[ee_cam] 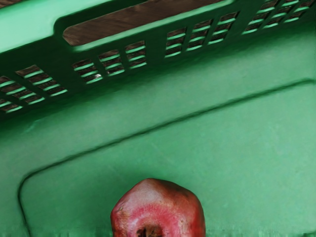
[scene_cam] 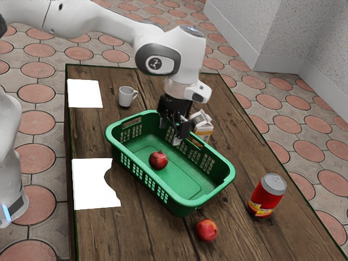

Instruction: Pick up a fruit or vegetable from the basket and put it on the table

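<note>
Pomegranate (scene_cam: 158, 160) lay on the floor of the basket (scene_cam: 230, 173), crown turned up toward the wrist camera, touching no wall. Handling, judged by eye: fairly heavy for its size, rind stiff and smooth, likely to roll or slip if pinched off-centre; flesh under the rind could bruise, so moderate force advised. Best hold: both pads on opposite flanks at the widest girth, clear of the crown, which looked brittle and too small to bear the load. Claw (scene_cam: 171, 134) was empty, fingers spread, pointing down by the basket's far long wall. Relative to it, the fruit sat lower and apart, nearer the exterior camera and somewhat toward the exterior view's left. Judged next: shift over the fruit, centre, then descend with the wall kept clear. A second fruit (scene_cam: 207, 230) rested on the table (scene_cam: 141, 228) just outside the basket; set-down should avoid knocking it.
</note>
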